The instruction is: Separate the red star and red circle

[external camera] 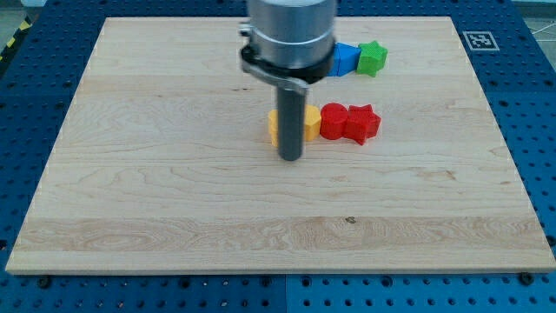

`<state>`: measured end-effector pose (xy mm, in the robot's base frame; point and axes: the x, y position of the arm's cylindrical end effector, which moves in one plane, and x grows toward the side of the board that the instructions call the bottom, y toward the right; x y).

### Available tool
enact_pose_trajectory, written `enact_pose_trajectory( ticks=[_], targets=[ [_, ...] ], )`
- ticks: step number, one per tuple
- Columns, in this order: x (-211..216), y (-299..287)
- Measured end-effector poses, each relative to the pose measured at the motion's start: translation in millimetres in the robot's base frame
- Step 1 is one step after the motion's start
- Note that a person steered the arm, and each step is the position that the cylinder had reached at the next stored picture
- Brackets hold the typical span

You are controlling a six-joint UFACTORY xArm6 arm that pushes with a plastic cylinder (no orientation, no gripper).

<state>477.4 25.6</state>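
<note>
The red circle (pixel 333 121) and the red star (pixel 362 123) lie side by side and touching, right of the board's middle, the star on the view's right. A yellow block (pixel 310 124) touches the circle's left side and is partly hidden behind my rod. My tip (pixel 290 159) rests on the board just below and left of the yellow block, about a block's width left of the red circle.
A blue block (pixel 346 59) and a green star (pixel 373 58) sit together near the view's top, partly behind the arm's grey body (pixel 289 35). The wooden board (pixel 174 174) lies on a blue perforated table.
</note>
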Motion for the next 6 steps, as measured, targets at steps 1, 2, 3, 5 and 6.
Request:
enact_pose_trajectory(
  ticks=[1, 2, 3, 5, 6],
  targets=[
    [-3.1, 42.1],
    [-6.1, 61.2],
    [-32.1, 62.5],
    [-68.8, 62.5],
    [-78.9, 69.4]
  ],
)
